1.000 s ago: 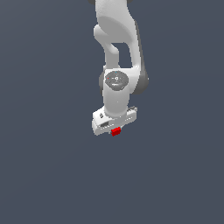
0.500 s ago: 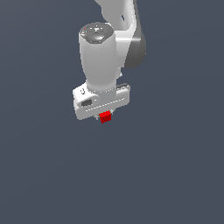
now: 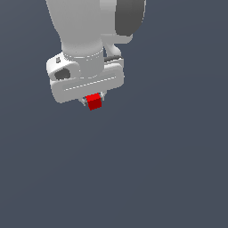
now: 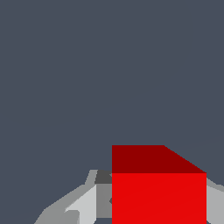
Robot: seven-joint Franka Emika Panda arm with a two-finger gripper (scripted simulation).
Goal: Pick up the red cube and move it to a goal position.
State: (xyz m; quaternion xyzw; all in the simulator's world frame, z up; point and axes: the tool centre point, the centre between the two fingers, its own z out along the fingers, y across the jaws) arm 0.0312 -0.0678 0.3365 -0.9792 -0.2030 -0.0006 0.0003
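Red cube (image 3: pixel 94 102) is held clear of any surface, just below the white gripper (image 3: pixel 92 100) body, at about 6 o'clock from the wrist. Slip risk is judged real — only the cube's upper part seems pinched, so a fast transfer could shake it loose. Fingers (image 4: pixel 83 205) are closed narrowly onto the cube's sides — no goal marker is seen.

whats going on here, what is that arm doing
A white Franka Panda arm is holding a small red cube in its end effector. The cube sits pinched between the fingers, just below the wide white hand, with nothing but plain dark grey background around it. No goal marker shows in either the exterior or the wrist view, so how close the cube is to its goal cannot be told.
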